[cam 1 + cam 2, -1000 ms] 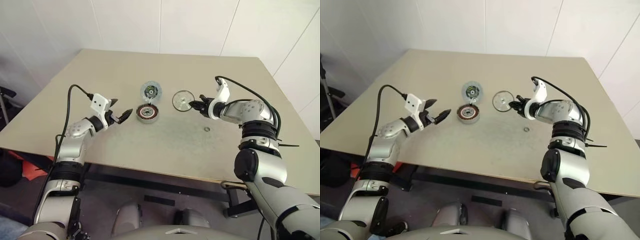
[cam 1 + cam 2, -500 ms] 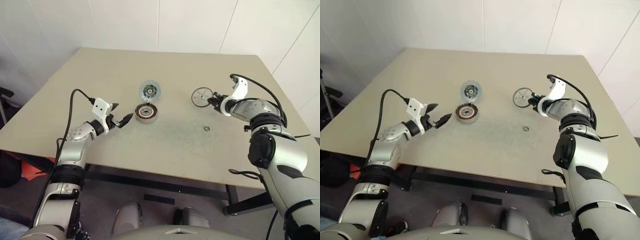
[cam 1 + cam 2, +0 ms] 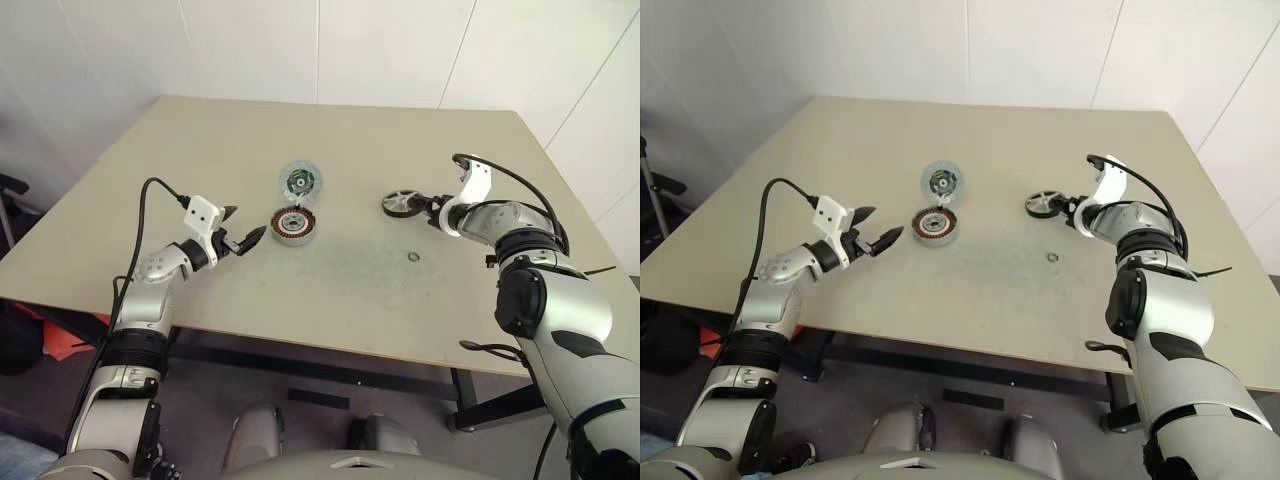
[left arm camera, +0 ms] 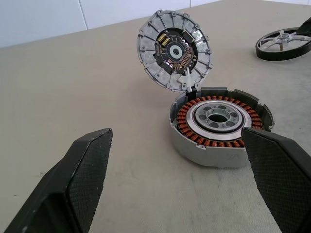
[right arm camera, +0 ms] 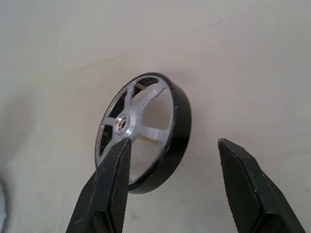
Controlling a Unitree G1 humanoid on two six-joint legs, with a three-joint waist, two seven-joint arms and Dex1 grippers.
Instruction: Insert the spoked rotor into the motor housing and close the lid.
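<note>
Head views, table (image 3: 350, 290): beige top carrying all parts.
Head views, motor housing (image 3: 295, 226): sits left of centre, open side up, copper windings exposed.
Head views, lid (image 3: 301, 182): stands raised on the far side of the housing, joined at its rim, inner face toward the robot.
Head views, spoked rotor (image 3: 402, 203): lies on the table right of centre, well apart from the housing, just left of the right gripper.
Head views, small ring (image 3: 413, 257): lies alone on the table, nearer the robot than the rotor.
Head views, left gripper (image 3: 241, 237): hovers just left of the housing, fingers spread, nothing held.
Head views, right gripper (image 3: 1072, 207): low over the table, tips close by the rotor.
Left wrist view, left gripper (image 4: 180, 170): fingers wide apart and empty; housing (image 4: 218, 125) between and beyond them, not touched; lid (image 4: 175, 48) tilted up behind it; rotor (image 4: 284, 42) far off near the frame edge.
Right wrist view, right gripper (image 5: 175, 160): fingers parted; one fingertip overlaps the rotor face, the other stands clear of the rim; no clamp on it.
Right wrist view, rotor (image 5: 150, 131): black rim, silver spokes and hub visible, resting on the table.
</note>
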